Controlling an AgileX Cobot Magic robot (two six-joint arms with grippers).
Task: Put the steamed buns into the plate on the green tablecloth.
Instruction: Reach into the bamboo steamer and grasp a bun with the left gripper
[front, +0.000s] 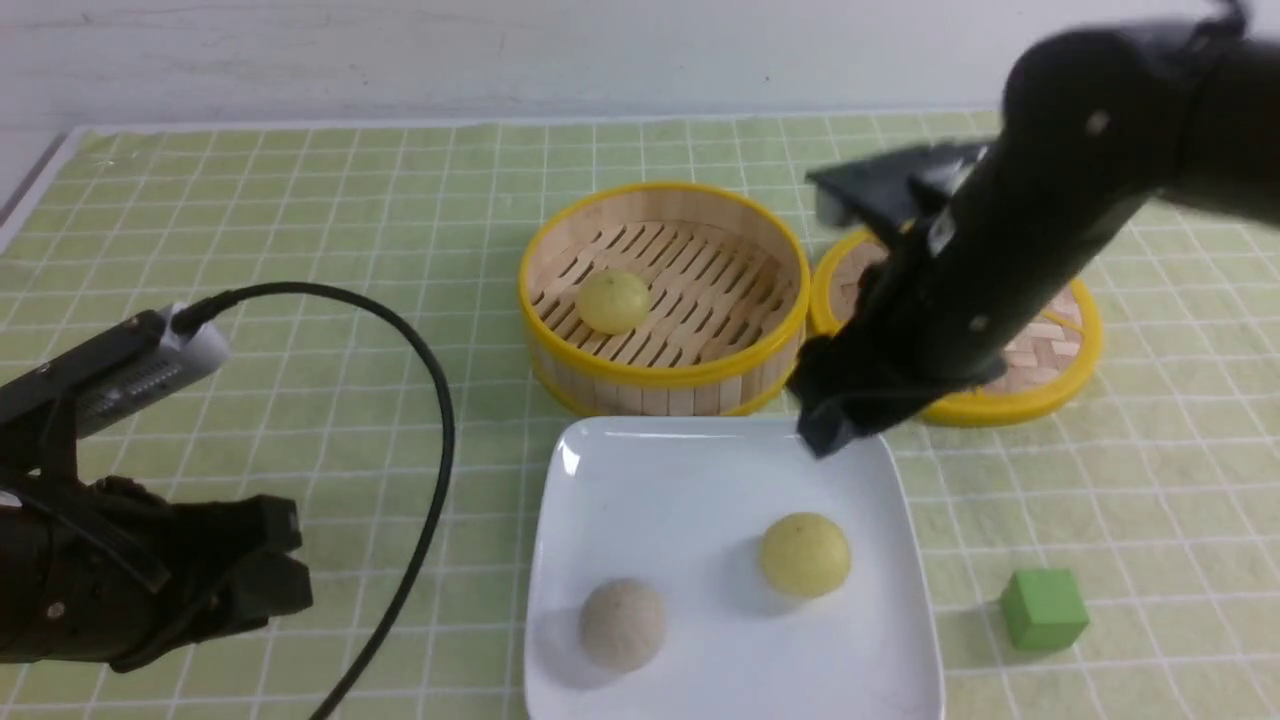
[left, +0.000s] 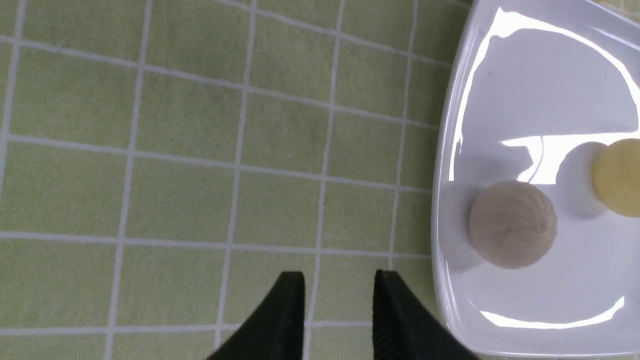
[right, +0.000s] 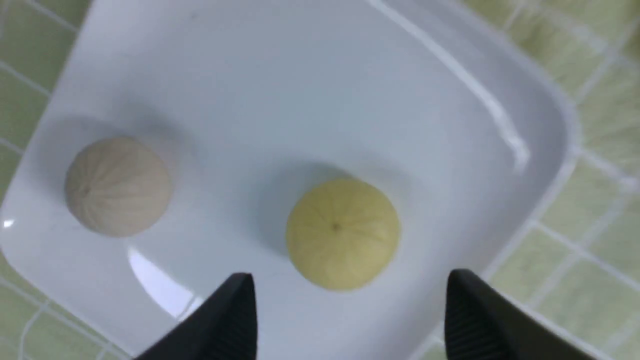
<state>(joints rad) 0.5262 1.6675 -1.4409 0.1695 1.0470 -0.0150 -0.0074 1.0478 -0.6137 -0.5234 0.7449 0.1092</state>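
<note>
A: Next bun (front: 613, 302)?
B: In steamer (front: 665, 375), away from robot, left of right gripper (front: 822, 400) (nearer arm, looks like). Round, no long axis. Right jaws apart, empty; left gripper (left: 339, 280) apart too.

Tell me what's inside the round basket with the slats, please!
One yellow bun sits inside the basket, on the slats. What's under the bun is covered, so I can't tell.

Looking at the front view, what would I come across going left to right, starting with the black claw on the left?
Left gripper, greyish bun, yellow bun on the plate, green cube.
</note>
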